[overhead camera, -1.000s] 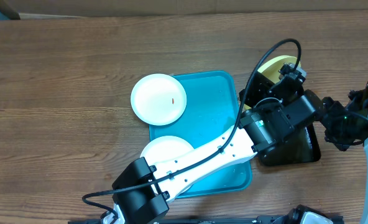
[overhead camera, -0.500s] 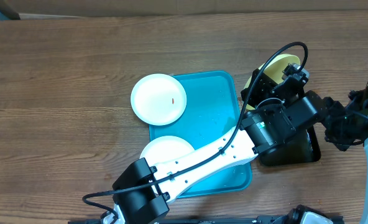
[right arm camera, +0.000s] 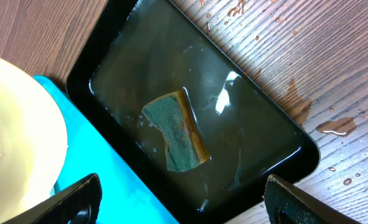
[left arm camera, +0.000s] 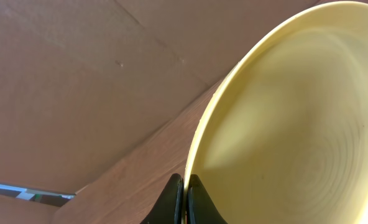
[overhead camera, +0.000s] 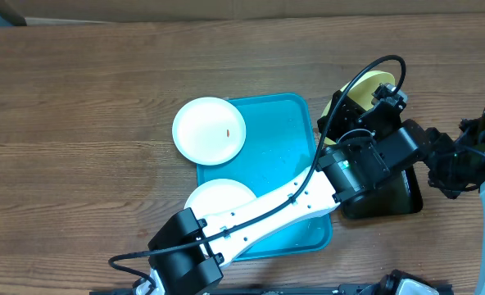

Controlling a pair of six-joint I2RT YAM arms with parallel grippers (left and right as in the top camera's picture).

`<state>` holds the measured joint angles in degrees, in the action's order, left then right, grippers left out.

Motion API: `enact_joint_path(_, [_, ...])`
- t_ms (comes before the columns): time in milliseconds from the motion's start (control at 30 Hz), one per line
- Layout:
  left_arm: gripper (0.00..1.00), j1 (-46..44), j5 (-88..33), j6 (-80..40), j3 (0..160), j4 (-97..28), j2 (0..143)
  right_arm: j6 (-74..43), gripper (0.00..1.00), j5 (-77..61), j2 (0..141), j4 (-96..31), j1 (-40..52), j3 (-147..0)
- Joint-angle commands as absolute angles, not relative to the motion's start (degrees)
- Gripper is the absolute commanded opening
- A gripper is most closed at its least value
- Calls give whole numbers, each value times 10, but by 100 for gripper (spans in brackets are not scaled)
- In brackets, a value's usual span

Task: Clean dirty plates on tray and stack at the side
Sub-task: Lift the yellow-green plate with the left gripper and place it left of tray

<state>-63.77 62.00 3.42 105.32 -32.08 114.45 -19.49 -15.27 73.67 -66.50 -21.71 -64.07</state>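
Observation:
My left gripper [left arm camera: 185, 194] is shut on the rim of the pale green-yellow plate [left arm camera: 296, 124] and holds it tilted on edge. In the overhead view the plate [overhead camera: 365, 84] is to the right of the cyan tray [overhead camera: 275, 139], by the left gripper [overhead camera: 380, 102]. One white plate [overhead camera: 210, 129] with a reddish speck overlaps the tray's far left corner. A second white plate [overhead camera: 216, 195] lies at its near left, partly under my left arm. My right gripper [right arm camera: 184, 208] is open and empty above the black tray [right arm camera: 265, 118]. The held plate's edge [right arm camera: 16, 124] shows at the left of the right wrist view.
The black tray holds water and a green-and-yellow sponge [right arm camera: 174, 138]. It is mostly hidden under my left arm in the overhead view [overhead camera: 402, 201]. Water drops lie on the wood [right arm camera: 336, 126] beside it. The right arm [overhead camera: 464, 156] is at the right edge.
The left gripper and the held plate shifted slightly upward a second ago, then stayed still. The right arm has not moved.

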Motion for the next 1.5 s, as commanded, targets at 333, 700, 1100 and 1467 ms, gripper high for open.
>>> enact_joint_path(333, [4,-637,625,-68,1067,-391,1128,-192,85,-160,734,-666,-219,-644])
enact_joint_path(700, [4,-350,271,-365,1073,-740,927,-192,85,-160,734,-669,-219,-644])
enact_joint_path(1100, [4,226,58,-328,933,-790,907,-192,85,-160,734,-670,-219,-644])
enact_joint_path(1467, [4,364,40,-327,664,-570,907,-192,85,-159,734,-668,-219,-644])
